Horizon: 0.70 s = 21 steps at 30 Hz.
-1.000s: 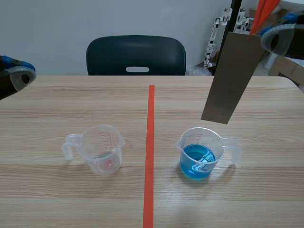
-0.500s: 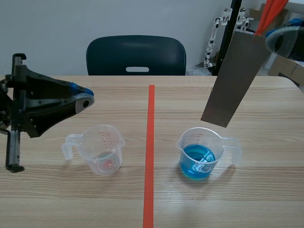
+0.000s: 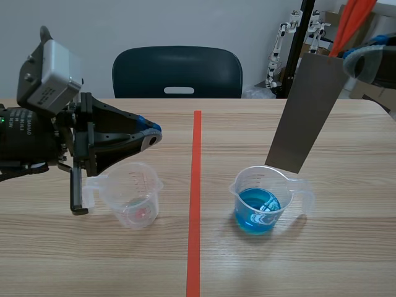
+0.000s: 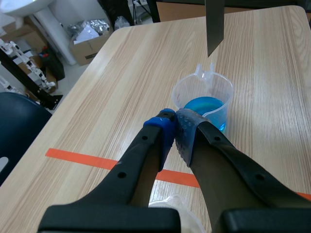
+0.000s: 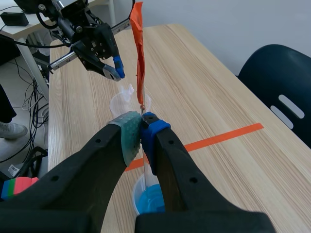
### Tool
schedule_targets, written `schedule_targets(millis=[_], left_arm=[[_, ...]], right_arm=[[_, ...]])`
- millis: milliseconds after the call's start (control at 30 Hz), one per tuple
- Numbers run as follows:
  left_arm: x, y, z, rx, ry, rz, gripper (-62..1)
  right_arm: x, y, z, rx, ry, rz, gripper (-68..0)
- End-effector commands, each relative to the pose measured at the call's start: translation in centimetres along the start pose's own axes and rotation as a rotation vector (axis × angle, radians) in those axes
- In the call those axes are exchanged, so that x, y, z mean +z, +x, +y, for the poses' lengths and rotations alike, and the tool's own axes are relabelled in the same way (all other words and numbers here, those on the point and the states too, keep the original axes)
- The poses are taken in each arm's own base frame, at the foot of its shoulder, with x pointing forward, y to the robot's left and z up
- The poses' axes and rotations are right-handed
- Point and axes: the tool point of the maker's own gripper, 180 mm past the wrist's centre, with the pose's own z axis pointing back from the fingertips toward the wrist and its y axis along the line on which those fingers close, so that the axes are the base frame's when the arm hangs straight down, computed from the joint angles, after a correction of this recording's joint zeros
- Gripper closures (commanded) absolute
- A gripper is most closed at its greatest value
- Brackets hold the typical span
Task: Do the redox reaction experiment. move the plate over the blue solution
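Holding the plate [image 3: 307, 111] by its upper end, my right jaws are clenched on it. In the right wrist view the pads [image 5: 129, 138] press it from either side, and it shows there edge-on. An orange-red strip [image 3: 349, 18] rises from the plate's top above the grip.

The plate is a flat grey-brown sheet. It hangs tilted, upper end toward my right side and lower end toward the centre. Its lower edge sits just above the far rim of the clear measuring cup [image 3: 263, 182] that holds the blue solution [image 3: 257, 210]. The left wrist view shows a gap between the plate's end and the cup's handle, so the plate is above the liquid and not in it. That cup stands on the surface [image 3: 340, 247], right of the orange-red tape line [image 3: 194, 204], with its handle turned to my right.

My left jaws are clenched on nothing: in the left wrist view the fingertips [image 4: 165, 127] meet. They hang on the left side, aimed toward the tape line, above a second measuring cup [image 3: 133, 195]. That one stands left of the line, handle to my left, with red graduation marks on its wall. I cannot tell its contents.

A dark chair [image 3: 177, 73] stands beyond the surface's far edge.
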Motion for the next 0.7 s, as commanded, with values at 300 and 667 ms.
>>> schedule_targets(millis=[300, 667], left_arm=[[-3.2, -0.8, 0.9, -0.003, -0.062, 0.021, -2.7], [-6.3, 0.5, -0.5, -0.026, -0.175, -0.002, -2.7]], right_arm=[[0.1, 1.0, -0.3, 0.014, -0.002, -0.012, -0.6], [0.0, 1.0, -0.5, 0.023, -0.013, -0.013, -0.6]])
